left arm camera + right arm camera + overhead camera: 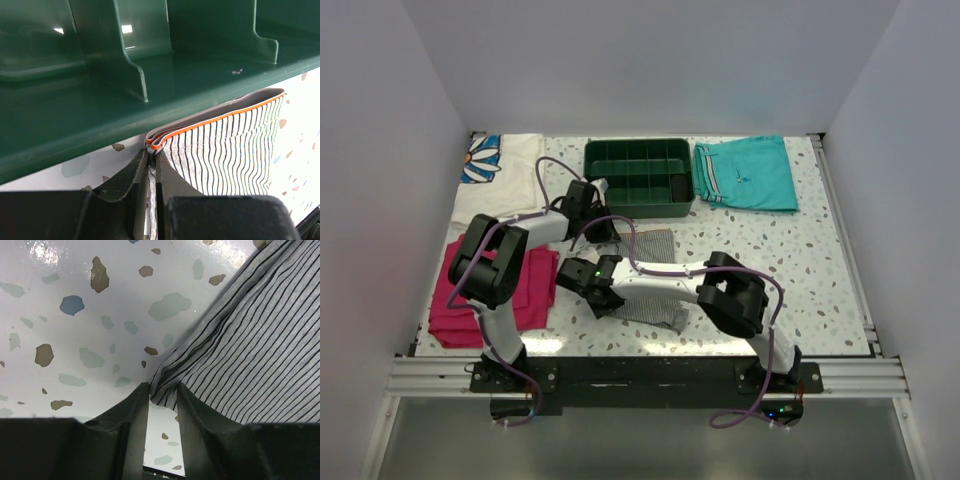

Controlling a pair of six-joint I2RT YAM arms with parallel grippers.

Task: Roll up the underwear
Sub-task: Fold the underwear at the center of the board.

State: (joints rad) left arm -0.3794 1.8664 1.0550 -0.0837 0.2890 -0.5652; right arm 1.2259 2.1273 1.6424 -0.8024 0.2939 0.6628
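The underwear (657, 244), grey-and-white striped with orange edge trim, lies flat in the middle of the table, partly under my right arm. My left gripper (609, 232) is shut on its far-left corner, just in front of the green tray. In the left wrist view the jaws (151, 152) pinch the cloth right below the folded orange trim of the underwear (230, 150). My right gripper (605, 303) is at the garment's near-left corner. In the right wrist view it (163, 390) is open, its jaws part-way apart, with the corner of the underwear (260, 350) between the fingertips.
A green compartment tray (638, 207) stands at the back, its front wall (75, 125) right by my left gripper. Teal shorts (748, 172) lie to its right. A magenta cloth (535, 288) lies at the near left, and a white flowered cloth (505, 165) at the far left.
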